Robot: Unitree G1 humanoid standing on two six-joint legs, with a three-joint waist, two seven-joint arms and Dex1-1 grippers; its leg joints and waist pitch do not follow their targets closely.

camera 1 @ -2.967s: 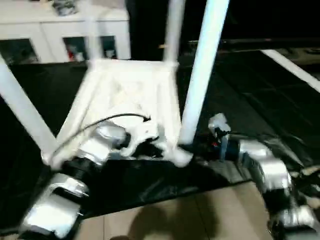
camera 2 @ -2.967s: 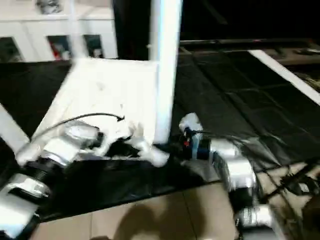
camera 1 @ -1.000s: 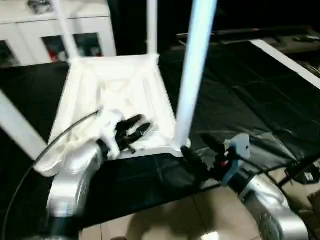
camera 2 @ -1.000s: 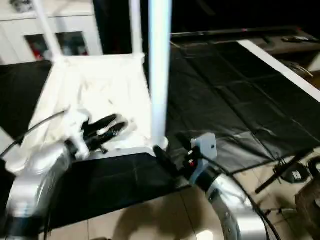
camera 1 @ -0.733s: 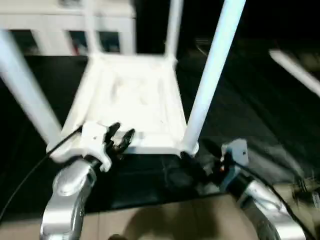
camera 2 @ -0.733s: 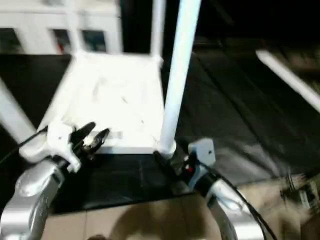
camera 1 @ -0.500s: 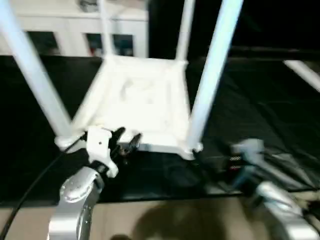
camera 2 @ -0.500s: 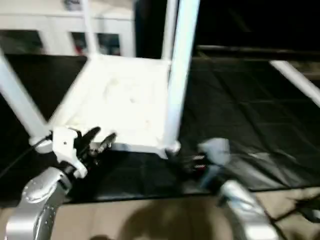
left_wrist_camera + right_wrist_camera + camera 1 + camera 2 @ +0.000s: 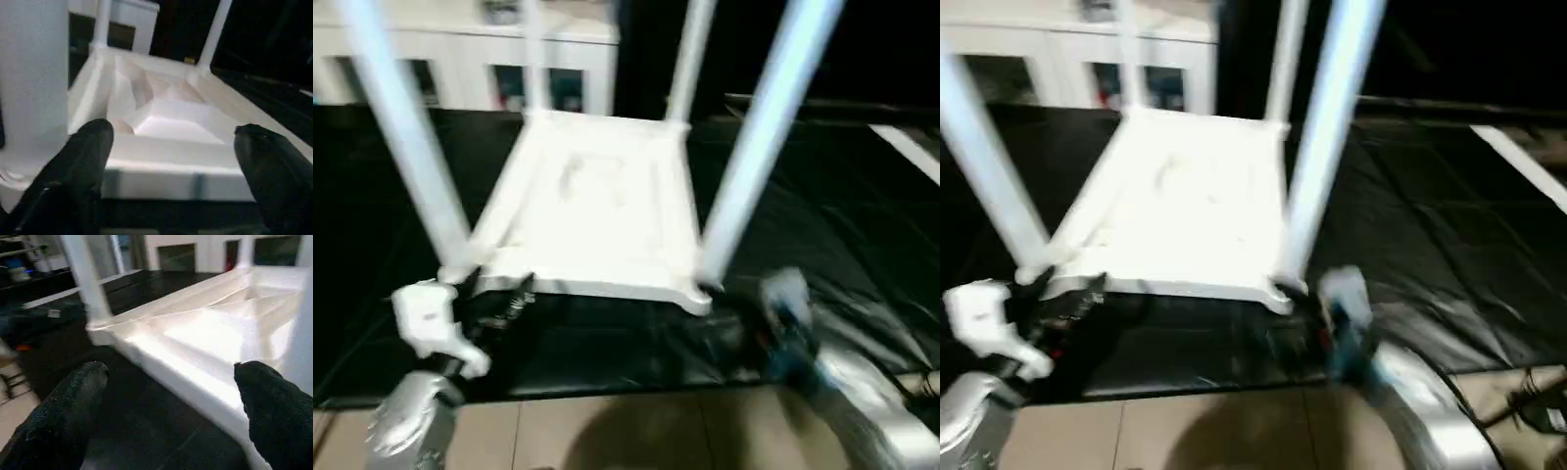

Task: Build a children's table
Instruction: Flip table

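Observation:
The children's table [image 9: 597,211] lies upside down on the black mat, ribbed underside up. All-white legs stand on it: two near ones [image 9: 406,127] [image 9: 764,137] and two far ones [image 9: 690,59] [image 9: 533,54]. My left gripper [image 9: 504,308] hangs just off the near edge by the left corner leg. In the left wrist view its fingers [image 9: 88,147] stand wide apart, open and empty, facing the table's rim [image 9: 166,156]. My right gripper [image 9: 734,333] sits low by the near right corner, also open [image 9: 171,372], with the table's edge [image 9: 186,377] ahead of it.
A white cabinet with glass doors [image 9: 460,69] stands behind the table. The black mat [image 9: 862,225] spreads to the right, with a white strip [image 9: 911,152] across it. Tan floor tiles [image 9: 607,431] lie in front, and cables [image 9: 1528,401] trail at the near right.
My left gripper has drawn back from over the table's underside to just off its near edge at the left corner. The right gripper stays by the right corner. The view has shifted.

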